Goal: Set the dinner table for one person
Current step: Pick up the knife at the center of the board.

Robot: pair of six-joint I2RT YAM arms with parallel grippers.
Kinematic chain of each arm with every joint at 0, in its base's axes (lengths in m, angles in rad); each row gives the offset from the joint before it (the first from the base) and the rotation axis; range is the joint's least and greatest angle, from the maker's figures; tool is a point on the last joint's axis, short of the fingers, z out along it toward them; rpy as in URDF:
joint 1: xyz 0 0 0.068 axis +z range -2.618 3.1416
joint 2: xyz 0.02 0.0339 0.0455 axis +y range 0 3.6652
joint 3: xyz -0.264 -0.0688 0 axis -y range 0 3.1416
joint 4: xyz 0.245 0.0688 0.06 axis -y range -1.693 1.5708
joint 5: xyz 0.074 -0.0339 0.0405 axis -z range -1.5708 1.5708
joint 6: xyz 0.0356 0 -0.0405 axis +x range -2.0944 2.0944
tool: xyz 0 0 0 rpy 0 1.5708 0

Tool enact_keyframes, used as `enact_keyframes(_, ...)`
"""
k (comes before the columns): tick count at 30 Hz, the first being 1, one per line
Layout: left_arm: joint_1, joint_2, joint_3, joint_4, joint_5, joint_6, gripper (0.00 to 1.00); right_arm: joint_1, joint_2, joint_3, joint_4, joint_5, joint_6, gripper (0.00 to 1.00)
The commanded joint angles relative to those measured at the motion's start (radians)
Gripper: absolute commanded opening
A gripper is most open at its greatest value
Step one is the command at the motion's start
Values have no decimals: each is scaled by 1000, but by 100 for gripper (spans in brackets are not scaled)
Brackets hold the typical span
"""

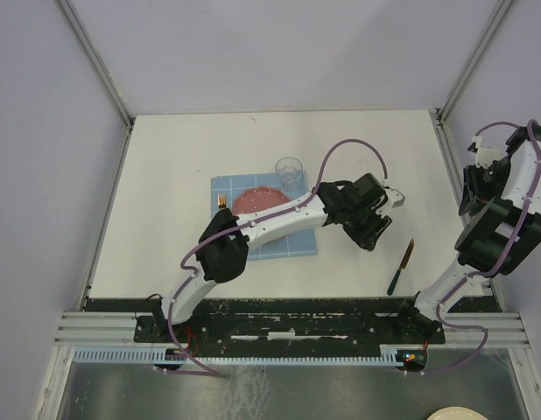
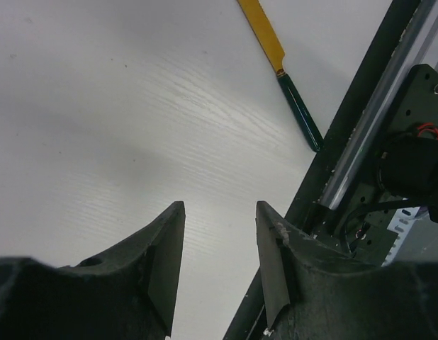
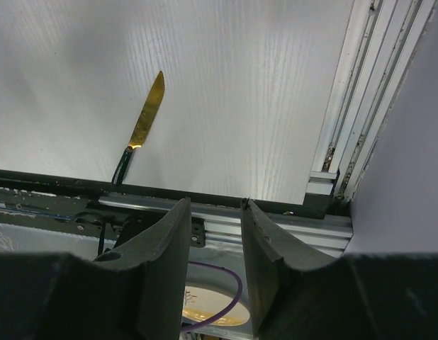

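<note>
Nearest, off the worktop (image 1: pixel 165 175) at the bottom R of the top view, part of a cream plate (image 1: pixel 459 414) shows below the rail (image 1: pixel 288 328) that carries both arm bases. The white worktop starts just beyond that rail and fills the mid of the view, w/ pale walls on three sides. A knife (image 1: pixel 401 267), gold blade and dark green handle, lies flat near the near edge, R of centre, handle toward the rail. L arm reaches across to the R, wrist above bare worktop just L of and beyond the knife. L fingers (image 2: pixel 169 241) are approx half apart w/ nothing between them, only bare surface below. Further in, L of centre, a blue mat (image 1: pixel 292 241) carries a pink plate (image 1: pixel 259 199) w/ a gold fork (image 1: pixel 222 201) just beside it on the L. A clear glass (image 1: pixel 289 171) stands at the mat's far R corner; can't tell if on the cloth or just off it. R arm is folded up high at the R edge; R fingers (image 3: pixel 173 234) are partly apart, holding nothing.
</note>
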Motion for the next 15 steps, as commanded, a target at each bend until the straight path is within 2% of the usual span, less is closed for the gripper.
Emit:
enact_keyframes(1,-5,31,7,62,33,-107,53,-8,-38,30,-24,-23,-26,42)
enact_keyframes(7,-82,105,14,137,39,-91,55,-10,-30,29,-48,-57,-60,42)
enact_keyframes(15,-132,214,115,141,58,-77,54,-18,-26,18,-33,-33,-61,42)
